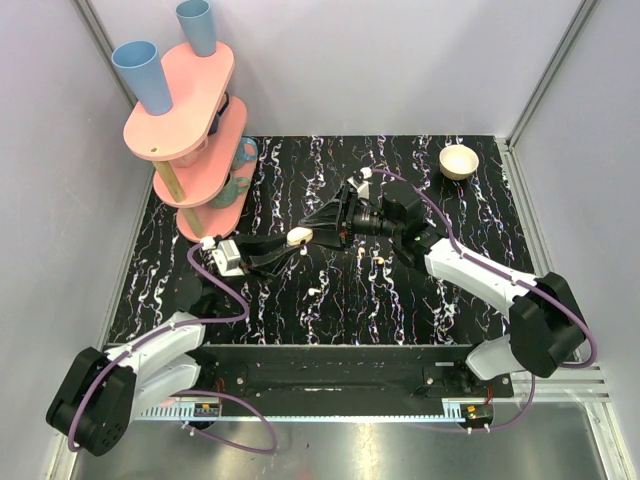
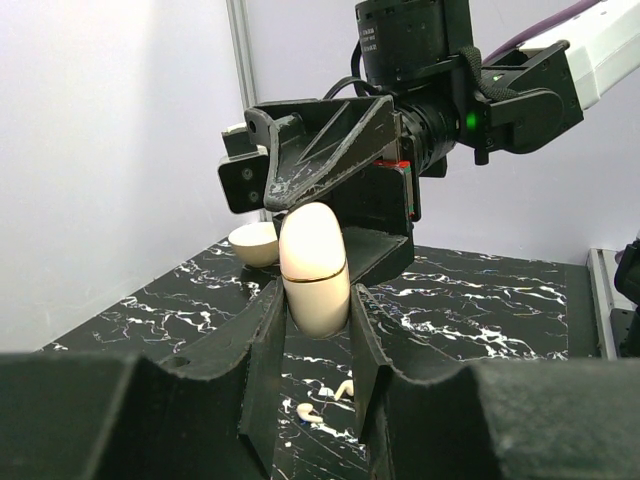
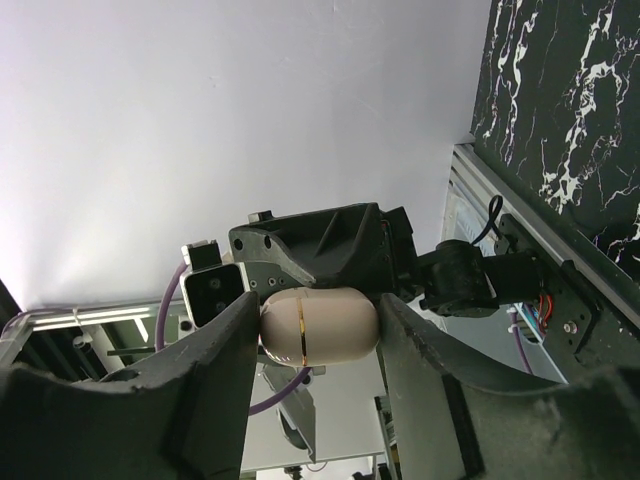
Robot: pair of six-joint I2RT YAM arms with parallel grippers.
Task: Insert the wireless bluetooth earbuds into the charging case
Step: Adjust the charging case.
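Note:
The charging case (image 2: 313, 265) is a cream capsule with a thin gold seam, held upright above the table. My left gripper (image 2: 318, 300) is shut on its lower half. My right gripper (image 3: 318, 322) comes from the opposite side, its fingers (image 3: 225, 345) pressed against the case's (image 3: 320, 325) two ends. From above, both grippers meet at the case (image 1: 299, 236) in mid-table. Two tiny white earbuds (image 2: 312, 412) lie on the black marble table (image 2: 480, 300), seen between my left fingers below the case. Two small white pieces show just in front of the right gripper.
A cream bowl (image 1: 459, 160) sits at the back right of the table. A pink three-tier stand (image 1: 190, 120) with blue cups stands at the back left. Grey walls close in the table on three sides.

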